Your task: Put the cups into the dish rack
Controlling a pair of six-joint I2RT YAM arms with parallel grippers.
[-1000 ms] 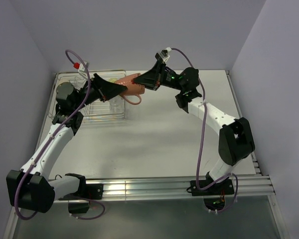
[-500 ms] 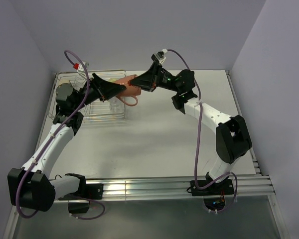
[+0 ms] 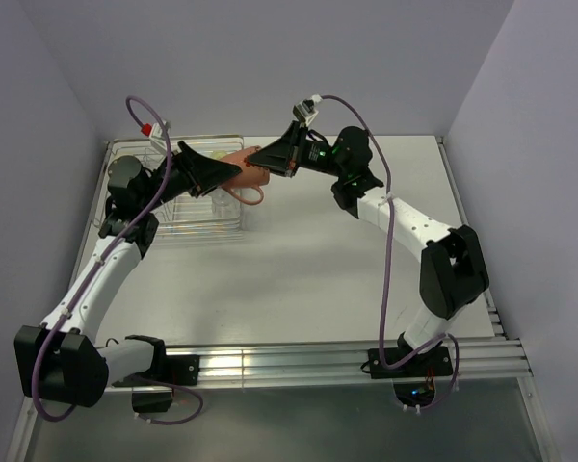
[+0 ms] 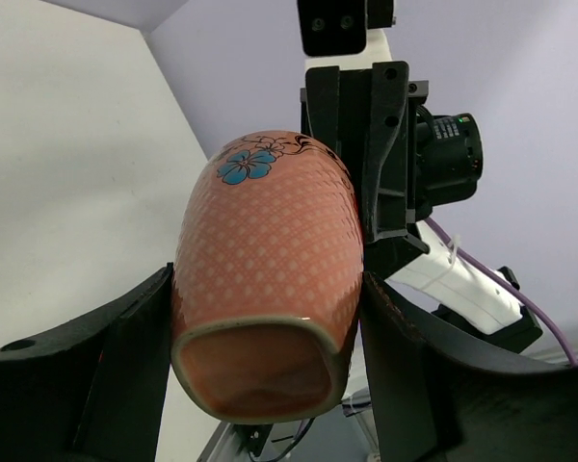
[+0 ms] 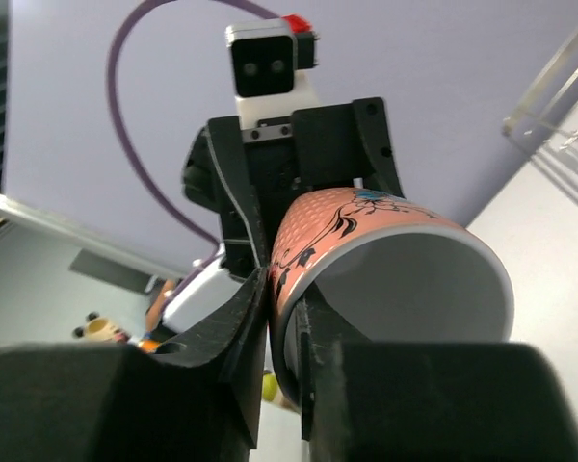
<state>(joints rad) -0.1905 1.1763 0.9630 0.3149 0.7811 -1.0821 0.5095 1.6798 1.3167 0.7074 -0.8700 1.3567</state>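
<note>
Sideways orange mug (image 4: pixel 270 217), mouth toward right gripper (image 5: pixel 283 296) pinching rim; left gripper (image 4: pixel 266 294) hold unclear

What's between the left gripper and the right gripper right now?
The orange-salmon mug: right gripper pinches its rim, left gripper flanks its base. Both wrist views show it.

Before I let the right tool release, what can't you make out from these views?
Top view: the left arm covers much of the dish rack, so its contents cannot be counted.
Left wrist: the orange mug bulges between the fingers of the left tool, hiding whether they press it.
Right wrist: the dish rack is only a blurred corner cut by the right edge.
</note>
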